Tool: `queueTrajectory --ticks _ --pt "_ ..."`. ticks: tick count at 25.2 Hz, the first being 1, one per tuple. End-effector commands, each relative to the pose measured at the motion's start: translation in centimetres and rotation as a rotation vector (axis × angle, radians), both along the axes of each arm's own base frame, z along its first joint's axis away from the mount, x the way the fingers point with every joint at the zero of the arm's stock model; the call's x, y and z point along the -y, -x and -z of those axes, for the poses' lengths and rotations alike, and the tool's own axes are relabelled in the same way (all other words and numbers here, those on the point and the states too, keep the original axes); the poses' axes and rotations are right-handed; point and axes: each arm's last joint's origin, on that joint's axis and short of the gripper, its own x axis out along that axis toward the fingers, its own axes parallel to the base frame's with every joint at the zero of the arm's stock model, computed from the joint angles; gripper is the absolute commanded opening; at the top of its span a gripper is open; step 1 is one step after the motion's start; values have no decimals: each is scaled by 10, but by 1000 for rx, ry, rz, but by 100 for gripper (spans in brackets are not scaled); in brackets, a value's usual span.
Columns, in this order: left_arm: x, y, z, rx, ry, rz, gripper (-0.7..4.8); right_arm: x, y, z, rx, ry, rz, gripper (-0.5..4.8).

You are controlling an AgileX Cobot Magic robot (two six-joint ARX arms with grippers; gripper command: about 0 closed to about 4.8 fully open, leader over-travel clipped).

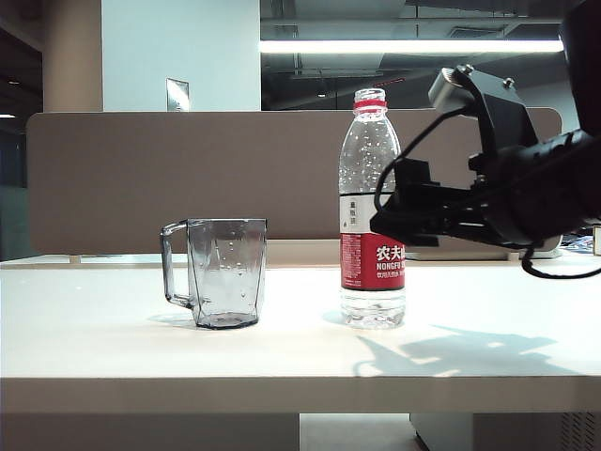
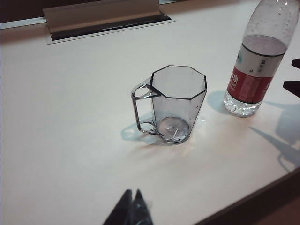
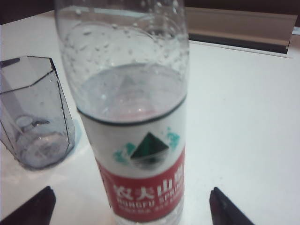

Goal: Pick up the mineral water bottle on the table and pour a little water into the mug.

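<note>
The tall clear plastic mineral water bottle (image 3: 136,117) is flanked by the released right claw (image 3: 133,206); the left claw (image 2: 131,210), clenched, is seen only from its wrist above the white worktop (image 2: 61,140).

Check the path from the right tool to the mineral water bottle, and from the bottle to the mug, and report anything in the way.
Nothing visible blocks either path. The right tool is open, its fingers either side of the mineral water bottle, with nothing between. From bottle to mug lies only bare table. The left tool hangs back near the table's front edge, out of the way.
</note>
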Motion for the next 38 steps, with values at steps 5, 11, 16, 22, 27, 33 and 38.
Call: queueTrajectory --ticks 5,11,16,22,27,33,38 --pt "0 0 -2 12 6 2 -5 -13 -21 5 -2 0 -21 479" --pt "0 0 -2 12 6 3 -5 -26 -43 3 10 -15 -22 479" --pt "0 0 -2 12 6 2 -5 -31 -51 4 9 -15 -20 479" --pt "0 0 -2 12 6 2 -5 -30 -50 7 -16 0 -18 479" --pt "0 0 -2 12 6 2 -5 -30 -50 7 -14 0 -17 334" --pt "0 0 -2 12 6 2 -5 -31 -52 5 -3 -6 -14 255" --pt "0 0 -2 12 6 1 -5 -31 -52 4 38 52 -25 209"
